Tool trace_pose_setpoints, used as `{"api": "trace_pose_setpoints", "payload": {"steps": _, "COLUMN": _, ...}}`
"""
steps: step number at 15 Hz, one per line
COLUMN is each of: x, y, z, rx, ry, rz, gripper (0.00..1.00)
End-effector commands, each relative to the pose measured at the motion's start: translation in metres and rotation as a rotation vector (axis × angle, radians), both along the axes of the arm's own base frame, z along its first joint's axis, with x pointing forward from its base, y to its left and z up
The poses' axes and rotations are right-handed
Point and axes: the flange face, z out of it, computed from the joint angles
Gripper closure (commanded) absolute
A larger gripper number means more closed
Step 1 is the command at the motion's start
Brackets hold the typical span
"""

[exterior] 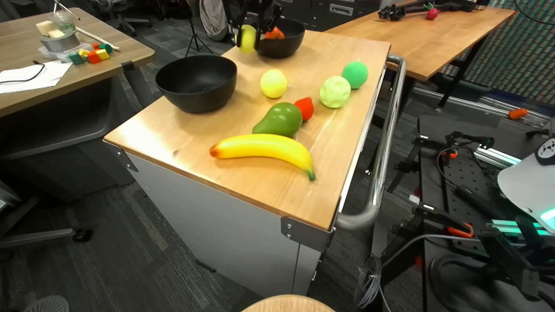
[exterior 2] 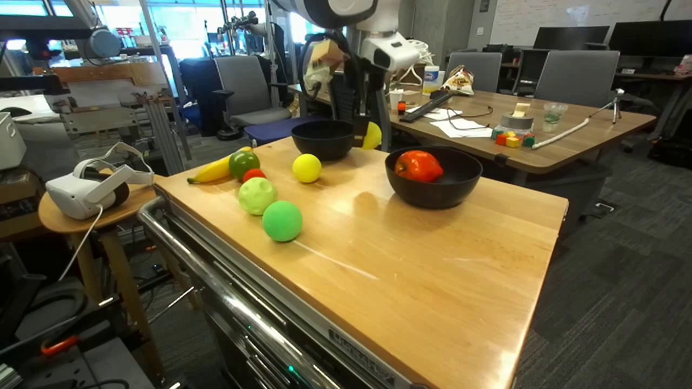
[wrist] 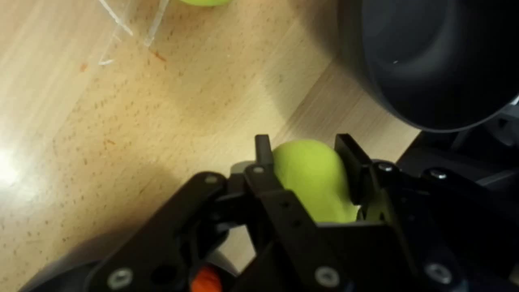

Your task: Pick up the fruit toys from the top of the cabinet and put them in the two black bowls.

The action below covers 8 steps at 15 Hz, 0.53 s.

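Partly hidden, a yellow toy (wrist: 310,178) is clamped in the gripper (wrist: 302,140); both bowls (wrist: 429,69) are cropped in the wrist view.

The cabinet top (exterior 2: 465,275) offers a broad bare stretch past the green ball (exterior 2: 282,221). A narrower lane runs between the pale-green ball (exterior 2: 258,196) and yellow ball (exterior 2: 307,168); banana (exterior: 264,145) and pear (exterior: 279,119) crowd one end. The end effector (wrist: 304,162), gripping a yellow fruit toy (wrist: 314,178), blocks space between the two black bowls (exterior 2: 435,194), rim clearance hard to judge. The rail handle (exterior: 388,138) fences one side.
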Motion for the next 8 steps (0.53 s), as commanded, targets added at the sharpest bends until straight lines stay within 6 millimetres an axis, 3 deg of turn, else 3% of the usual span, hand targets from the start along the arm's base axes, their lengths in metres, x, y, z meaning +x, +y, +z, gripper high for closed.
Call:
{"api": "trace_pose_setpoints", "payload": {"steps": 1, "x": -0.022, "y": -0.006, "z": 0.078, "rx": -0.133, "ry": -0.038, "rz": 0.113, "gripper": 0.83}}
{"api": "trace_pose_setpoints", "payload": {"steps": 4, "x": -0.030, "y": -0.053, "z": 0.096, "rx": -0.316, "ry": 0.028, "rz": 0.153, "gripper": 0.83}}
{"api": "trace_pose_setpoints", "payload": {"steps": 6, "x": -0.034, "y": -0.086, "z": 0.090, "rx": -0.373, "ry": 0.067, "rz": 0.142, "gripper": 0.83}}
{"api": "trace_pose_setpoints", "payload": {"steps": 8, "x": -0.033, "y": -0.110, "z": 0.071, "rx": -0.382, "ry": 0.066, "rz": 0.156, "gripper": 0.83}}
